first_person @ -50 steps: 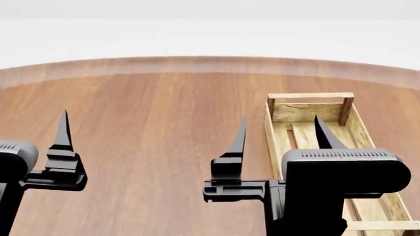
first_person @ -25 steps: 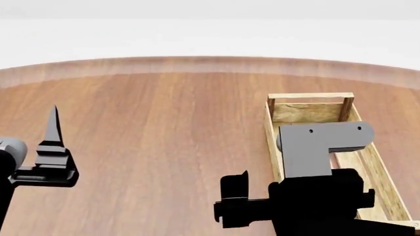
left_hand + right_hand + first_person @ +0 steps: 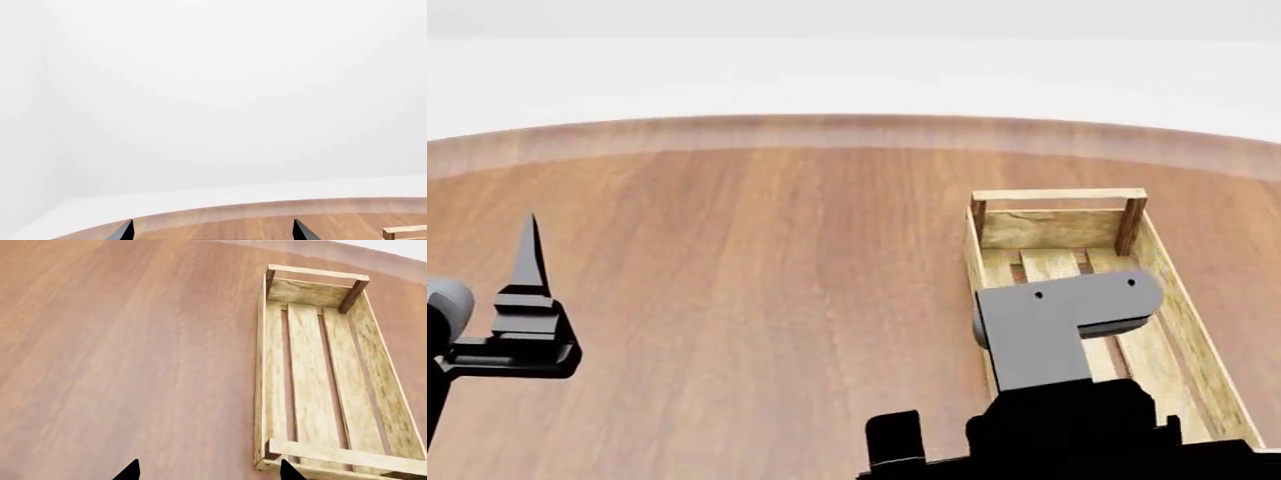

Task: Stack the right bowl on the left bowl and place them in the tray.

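No bowl shows in any view. The tray point(image 3: 1052, 196) is a long light-wood crate on the right of the table, and nothing lies on its slats. My right arm hangs over its near end in the head view. In the right wrist view the tray point(image 3: 319, 273) lies ahead, and my right gripper point(image 3: 208, 473) is open, its two dark tips wide apart with bare table between them. My left gripper point(image 3: 213, 233) is also open and holds nothing. One of its fingertips point(image 3: 530, 240) points up at the left of the head view. A corner of the tray point(image 3: 404, 231) shows in the left wrist view.
The round wooden table point(image 3: 761, 260) has its curved far edge point(image 3: 854, 130) against a white floor and wall. My right arm's grey bracket point(image 3: 1048, 320) covers part of the crate's near half in the head view.
My right wrist has tipped downward, so its upright fingers dropped out of the head view and the grey bracket now shows over the crate. The left gripper drifted slightly left.
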You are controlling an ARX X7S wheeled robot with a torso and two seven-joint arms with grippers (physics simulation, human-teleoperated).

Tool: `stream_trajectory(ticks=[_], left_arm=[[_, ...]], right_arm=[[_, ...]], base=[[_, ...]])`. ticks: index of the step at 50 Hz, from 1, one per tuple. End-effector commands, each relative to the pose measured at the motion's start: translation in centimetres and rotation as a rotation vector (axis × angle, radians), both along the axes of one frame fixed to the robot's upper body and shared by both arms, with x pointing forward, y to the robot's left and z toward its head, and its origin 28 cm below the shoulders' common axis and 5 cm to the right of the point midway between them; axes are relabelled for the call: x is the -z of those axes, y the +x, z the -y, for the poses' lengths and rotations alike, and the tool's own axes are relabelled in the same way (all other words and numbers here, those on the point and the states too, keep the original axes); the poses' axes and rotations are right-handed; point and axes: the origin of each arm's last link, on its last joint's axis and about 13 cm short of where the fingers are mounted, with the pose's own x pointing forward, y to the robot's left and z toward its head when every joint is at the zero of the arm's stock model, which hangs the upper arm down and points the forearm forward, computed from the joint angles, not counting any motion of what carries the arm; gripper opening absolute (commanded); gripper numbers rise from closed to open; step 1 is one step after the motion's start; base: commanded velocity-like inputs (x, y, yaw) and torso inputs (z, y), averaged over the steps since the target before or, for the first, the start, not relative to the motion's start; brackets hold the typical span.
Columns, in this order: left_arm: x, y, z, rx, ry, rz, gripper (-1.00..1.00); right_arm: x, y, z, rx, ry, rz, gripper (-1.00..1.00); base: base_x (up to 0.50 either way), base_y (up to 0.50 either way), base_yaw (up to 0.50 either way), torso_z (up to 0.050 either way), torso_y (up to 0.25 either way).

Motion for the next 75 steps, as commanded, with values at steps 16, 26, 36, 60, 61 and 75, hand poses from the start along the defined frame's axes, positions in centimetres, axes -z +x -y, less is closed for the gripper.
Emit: stream_trajectory(ticks=[16, 26, 36, 60, 61, 75], left_arm=[[0.0, 0.1, -0.2, -0.007, -0.008, -0.001, 1.0], [-0.1, 0.0, -0.3, -0.009, -0.01, 0.0, 1.0], [-0.2, 0.0, -0.3, -0.009, -0.011, 0.003, 1.0], [-0.1, -0.1, -0.2, -0.005, -0.008, 0.003, 1.0], [-0.1, -0.1, -0.2, -0.005, -0.008, 0.003, 1.0], [-0.1, -0.1, -0.2, -0.007, -0.005, 0.003, 1.0]], right_arm=[[1.6, -0.9, 0.6, -0.025, 0.023, -0.206, 1.0], [3.0, -1.2, 0.6, -0.031, 0.013, -0.248, 1.0], [4.7, -1.5, 0.7, -0.033, 0.009, -0.295, 1.0], [7.6, -1.1, 0.3, -0.057, 0.029, -0.364, 1.0], [7.7, -1.1, 0.3, -0.055, 0.031, -0.365, 1.0], [9.9, -1.1, 0.5, -0.043, 0.049, -0.424, 1.0]], base=[[0.0, 0.0, 0.0, 0.0, 0.0], [0.0, 0.0, 0.0, 0.0, 0.0], [0.0, 0.0, 0.0, 0.0, 0.0], [0.0, 0.0, 0.0, 0.0, 0.0], [0.0, 0.0, 0.0, 0.0, 0.0], [0.0, 0.0, 0.0, 0.0, 0.0]])
